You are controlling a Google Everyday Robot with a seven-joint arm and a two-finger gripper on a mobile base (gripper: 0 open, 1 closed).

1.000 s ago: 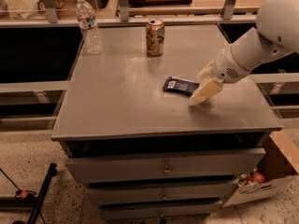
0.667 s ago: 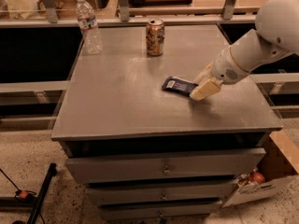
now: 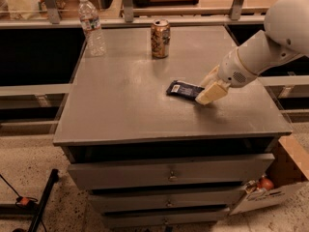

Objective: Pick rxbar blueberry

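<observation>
Rxbar blueberry (image 3: 182, 88) (one only, dark navy wrapper with a pale label patch) lies flat on the grey top, right of centre and about midway between the back and front edges.

By size, the rest runs as follows. One grey cabinet (image 3: 120, 105) bears everything, and three drawer fronts (image 3: 169, 175) are stacked below its front edge. One white arm (image 3: 263, 52) reaches in over the right edge, sloping down toward the middle of the top. One cardboard box (image 3: 285, 178) sits on the floor by the cabinet's front right corner. One clear water bottle (image 3: 91, 25) stands upright at the back left corner. One tan patterned can (image 3: 160, 38) stands upright near the back edge, about midway along it and well apart from the bottle.

One pale gripper (image 3: 203, 91) ends the arm and is down at the top's surface, right at the bar's right end and touching or all but touching it (which of the two cannot be told). The claw is shut, but whether it holds the wrapper cannot be told either. The bar's left end is uncovered and rests on the top.
</observation>
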